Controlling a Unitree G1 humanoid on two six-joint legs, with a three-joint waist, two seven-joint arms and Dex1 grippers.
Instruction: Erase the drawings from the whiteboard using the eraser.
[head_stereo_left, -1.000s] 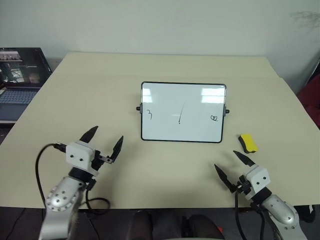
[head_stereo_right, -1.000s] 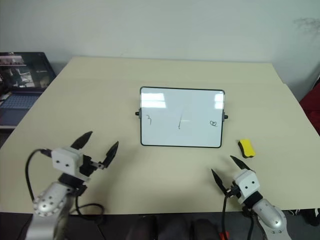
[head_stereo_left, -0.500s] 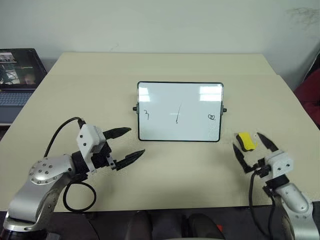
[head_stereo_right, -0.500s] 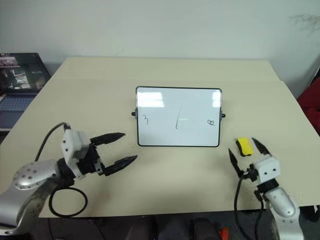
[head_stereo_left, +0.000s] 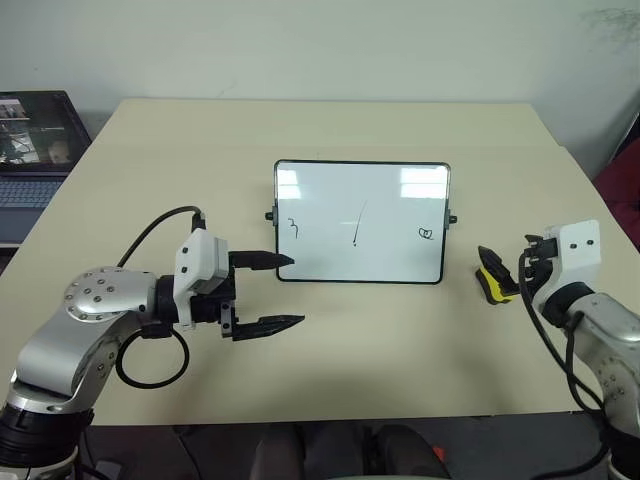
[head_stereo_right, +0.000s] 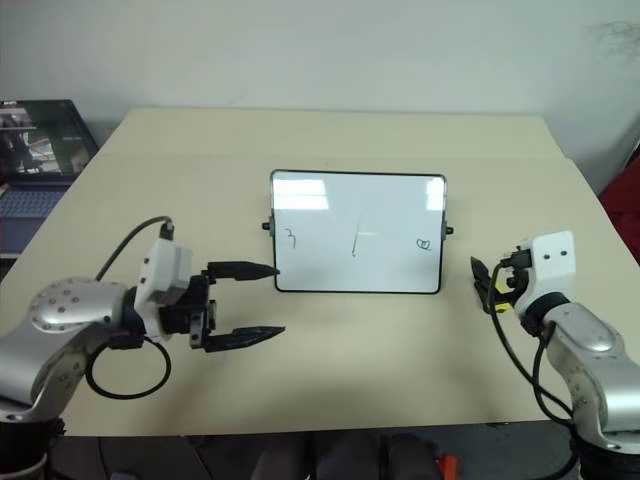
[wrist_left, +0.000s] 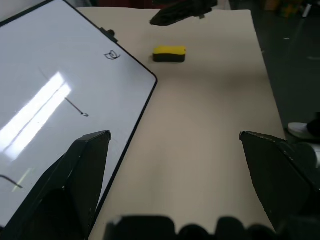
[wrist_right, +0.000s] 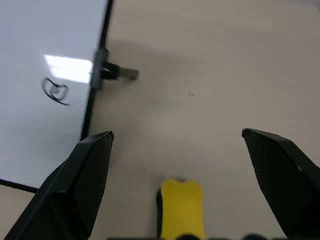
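The whiteboard (head_stereo_left: 330, 200) stands tilted mid-table, black-framed. The drawings on it are a "3" squiggle (head_stereo_left: 293, 227), a slanted stroke (head_stereo_left: 358, 224) and a small heart loop (head_stereo_left: 427, 234). The yellow eraser (head_stereo_left: 494, 286) rests on the table just right of the board. My right gripper (head_stereo_left: 505, 262) hovers open right behind and over it. In the right wrist view the eraser (wrist_right: 182, 207) sits low between the wide fingers (wrist_right: 90, 175). My left gripper (head_stereo_left: 295, 291) is open, pointing right, with its upper fingertip at the board's near left corner.
An open laptop (head_stereo_left: 35, 150) stands off the table's far left. A dark red object (head_stereo_left: 622, 190) sits beyond the right edge. A black cable (head_stereo_left: 150, 375) loops under my left wrist. Bare tabletop (head_stereo_left: 380, 340) stretches along the near side.
The left gripper swung right and turned sideways toward the board's near left corner. The right gripper rose and moved forward, coming over the eraser. Both stayed open.
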